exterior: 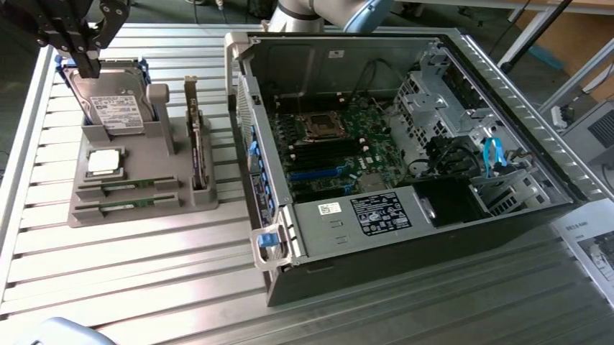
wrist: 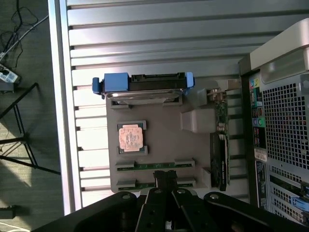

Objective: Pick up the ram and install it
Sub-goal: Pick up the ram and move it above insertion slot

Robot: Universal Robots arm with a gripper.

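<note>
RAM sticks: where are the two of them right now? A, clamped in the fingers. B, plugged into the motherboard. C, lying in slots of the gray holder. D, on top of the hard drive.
C: both RAM sticks lie flat in slots of the gray holder, next to the CPU, while the shut fingers hover above them, holding nothing.

The exterior view looks slantwise down over the whole table (exterior: 144, 273). The wrist view faces straight down (nearer). The 2 share the gray holder (exterior: 154, 171) (wrist: 164, 140).
</note>
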